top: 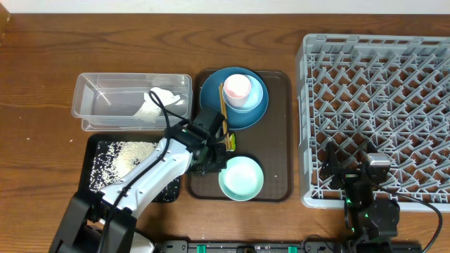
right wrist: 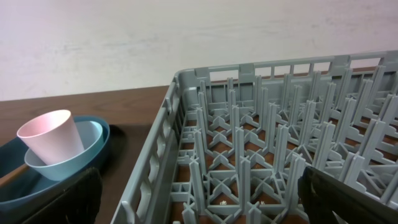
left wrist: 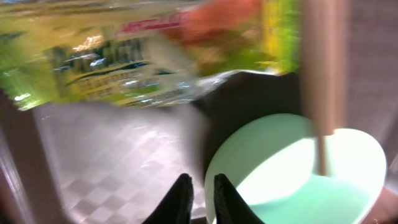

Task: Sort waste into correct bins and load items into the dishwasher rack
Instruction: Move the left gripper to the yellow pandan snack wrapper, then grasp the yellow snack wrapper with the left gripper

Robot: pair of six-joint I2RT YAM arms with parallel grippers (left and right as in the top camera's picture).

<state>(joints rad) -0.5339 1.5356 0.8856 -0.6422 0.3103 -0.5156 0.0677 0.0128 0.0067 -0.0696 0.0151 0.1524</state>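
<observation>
Napkin (top: 160, 98) in the far-left clear tub (top: 86, 105) and rice (top: 130, 156) in the black tray (top: 94, 151) look sorted, but the snack wrapper (left wrist: 124, 62) and dishes (top: 209, 98) sit on the brown tray (top: 278, 154) by the barely parted, empty left gripper (left wrist: 199, 198); rack (top: 380, 84) bare, right gripper (right wrist: 199, 199) wide.

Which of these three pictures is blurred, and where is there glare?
Left wrist view: heavily blurred, the snack wrapper smeared with bright glints, the mint bowl soft-edged. Overhead view: sharp, with light reflections on the clear tub. Right wrist view: sharp on the rack and the pink cup.
</observation>
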